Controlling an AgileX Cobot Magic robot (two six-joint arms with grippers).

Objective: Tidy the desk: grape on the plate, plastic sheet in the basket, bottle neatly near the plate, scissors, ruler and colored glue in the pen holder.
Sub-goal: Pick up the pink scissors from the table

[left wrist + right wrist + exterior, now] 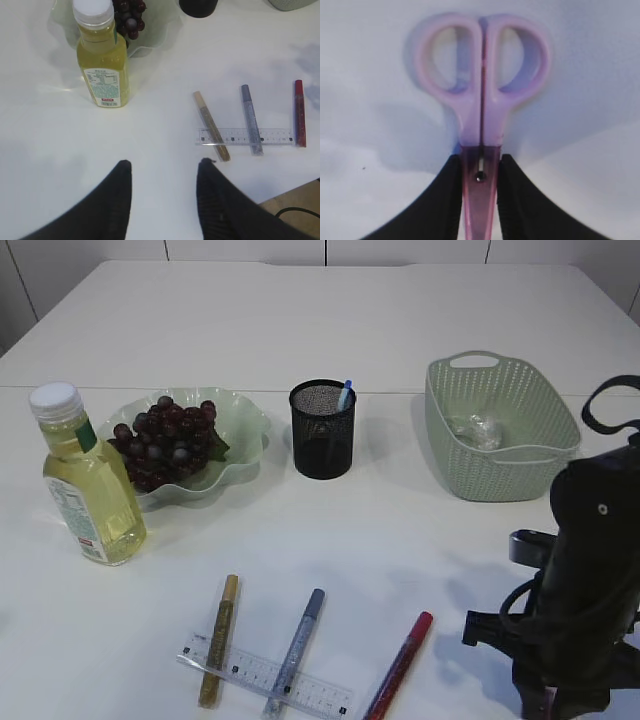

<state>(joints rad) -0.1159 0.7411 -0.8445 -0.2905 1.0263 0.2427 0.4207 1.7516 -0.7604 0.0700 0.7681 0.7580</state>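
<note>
Right wrist view: right pincer [480,172] clamped on the scissors [481,100] at the pivot, a dark finger pressed against each side of the translucent blade cover, pink handle loops pointing away over the white worktop [370,60]. Not lifted off the surface, still resting on it.

Exterior view: right arm low at the near right edge, pincer itself hidden behind the arm's body. Grapes [165,443] piled on the pale green wavy plate [247,423] at the left. Bottle [88,475] of yellow liquid with a white cap, upright, just beside the plate on its near left side. Black mesh pen holder [322,430] in the middle, a blue-tipped item poking over its rim. Green basket [500,425] to the right, a crumpled clear plastic sheet [478,428] inside. Near the front edge, three glue pens side by side: gold [218,640], silver [295,648], red [400,665]. Clear ruler [262,676] on top of the gold and silver ones, crossing them.

Left wrist view: left pincer [164,165] open, empty, fingers spread above bare worktop, well short of the bottle and the ruler.
</note>
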